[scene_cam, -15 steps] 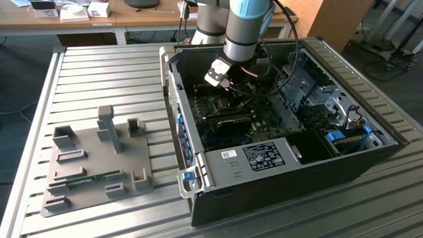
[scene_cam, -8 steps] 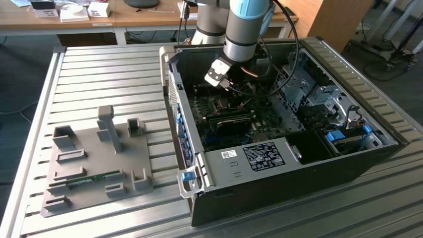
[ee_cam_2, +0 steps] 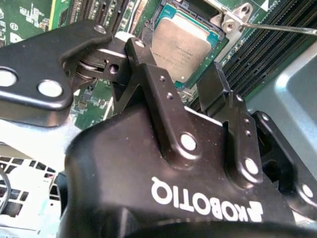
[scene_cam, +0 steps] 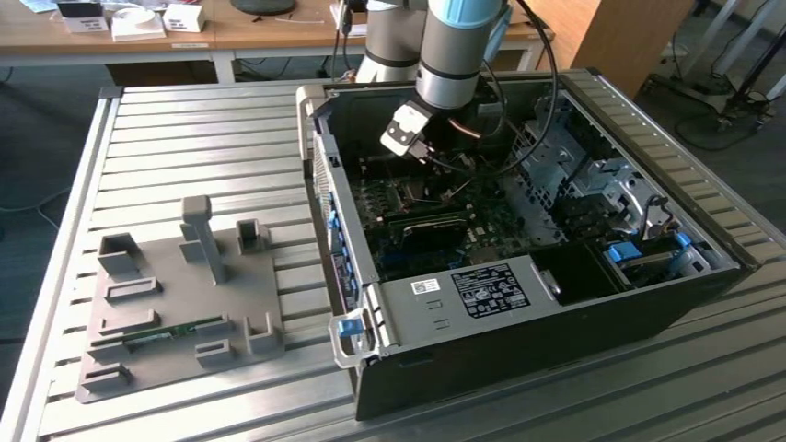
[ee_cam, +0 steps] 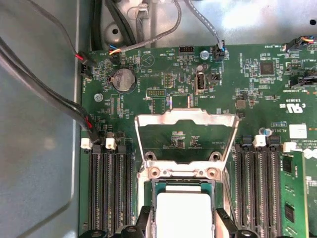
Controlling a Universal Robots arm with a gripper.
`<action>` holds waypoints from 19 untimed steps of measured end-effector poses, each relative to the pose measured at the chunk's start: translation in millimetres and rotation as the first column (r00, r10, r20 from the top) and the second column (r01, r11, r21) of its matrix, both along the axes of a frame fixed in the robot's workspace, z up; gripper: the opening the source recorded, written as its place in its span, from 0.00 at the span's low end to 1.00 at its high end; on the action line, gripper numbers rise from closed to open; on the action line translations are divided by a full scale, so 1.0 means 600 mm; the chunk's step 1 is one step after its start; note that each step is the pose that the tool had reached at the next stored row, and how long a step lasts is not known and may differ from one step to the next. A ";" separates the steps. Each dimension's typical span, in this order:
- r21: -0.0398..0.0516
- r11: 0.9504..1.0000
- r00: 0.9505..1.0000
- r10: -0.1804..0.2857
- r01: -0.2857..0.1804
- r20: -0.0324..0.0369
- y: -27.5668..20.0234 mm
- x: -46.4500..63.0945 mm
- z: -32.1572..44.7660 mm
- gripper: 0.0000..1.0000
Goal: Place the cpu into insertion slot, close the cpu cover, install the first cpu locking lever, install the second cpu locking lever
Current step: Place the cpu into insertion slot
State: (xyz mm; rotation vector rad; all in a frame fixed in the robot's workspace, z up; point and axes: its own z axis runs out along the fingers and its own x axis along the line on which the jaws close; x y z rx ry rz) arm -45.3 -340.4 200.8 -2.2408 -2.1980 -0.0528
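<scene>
In both wrist views the cpu [ee_cam: 183,213] [ee_cam_2: 183,44], a square chip with a silvery top, lies flat in the insertion slot [ee_cam: 183,184] on the green board. My gripper [ee_cam: 183,224] [ee_cam_2: 178,64] hangs just above it, open. Its black fingertips [ee_cam: 144,218] stand on either side of the chip with a small gap to each edge. The cpu cover [ee_cam: 185,119], a thin silvery frame, is swung back on its hinge and leaves the chip uncovered. A thin metal lever [ee_cam_2: 282,29] sticks out beside the hinge. In the exterior view the gripper [scene_cam: 428,157] reaches down into the open computer case.
Long black memory slots [ee_cam: 109,188] [ee_cam: 257,183] flank the socket. Cables [ee_cam: 49,89] run along the case wall beside the board. The grey drive cage [scene_cam: 577,166] stands at the exterior view's right. A grey fixture plate [scene_cam: 172,304] lies on the slatted table.
</scene>
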 end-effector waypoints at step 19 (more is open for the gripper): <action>0.000 1.000 1.000 0.000 0.000 0.000 0.0000 0.000 0.021 0.61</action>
